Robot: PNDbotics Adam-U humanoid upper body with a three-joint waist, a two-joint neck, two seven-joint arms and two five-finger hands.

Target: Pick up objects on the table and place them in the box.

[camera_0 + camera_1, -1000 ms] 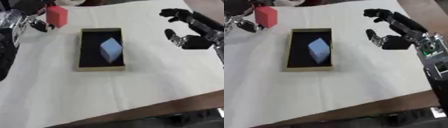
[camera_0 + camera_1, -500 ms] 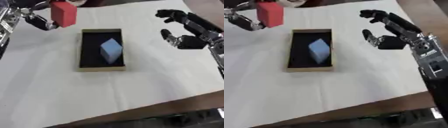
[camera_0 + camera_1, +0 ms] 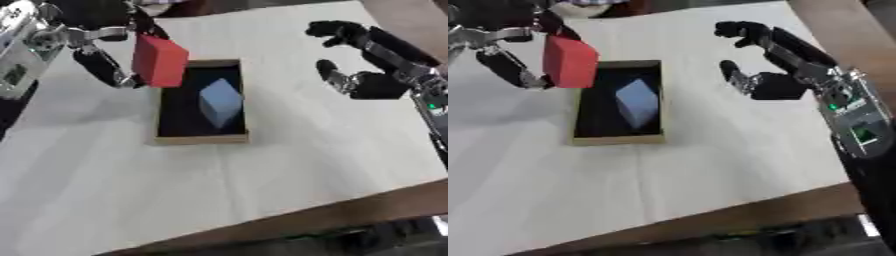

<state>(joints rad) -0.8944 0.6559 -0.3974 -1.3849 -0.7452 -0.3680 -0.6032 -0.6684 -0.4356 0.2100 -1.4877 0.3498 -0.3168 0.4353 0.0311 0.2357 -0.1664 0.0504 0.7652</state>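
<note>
My left hand (image 3: 101, 55) is shut on a red block (image 3: 159, 60), pinched between thumb and fingers and held in the air over the box's far left corner. The box (image 3: 200, 138) is a shallow tan tray with a dark inside, lying in the middle of the white table. A light blue block (image 3: 220, 101) lies tilted inside it. My right hand (image 3: 767, 75) hovers open to the right of the box, fingers spread, holding nothing.
The white table cover (image 3: 262, 175) spreads all around the box. The table's front edge (image 3: 737, 215) runs across the lower right, with dark floor below. Dark shapes show past the far edge at the top left.
My left hand has carried the red block rightward from the table's far left to the box's left corner. The right hand has barely shifted. The camera has moved a little.
</note>
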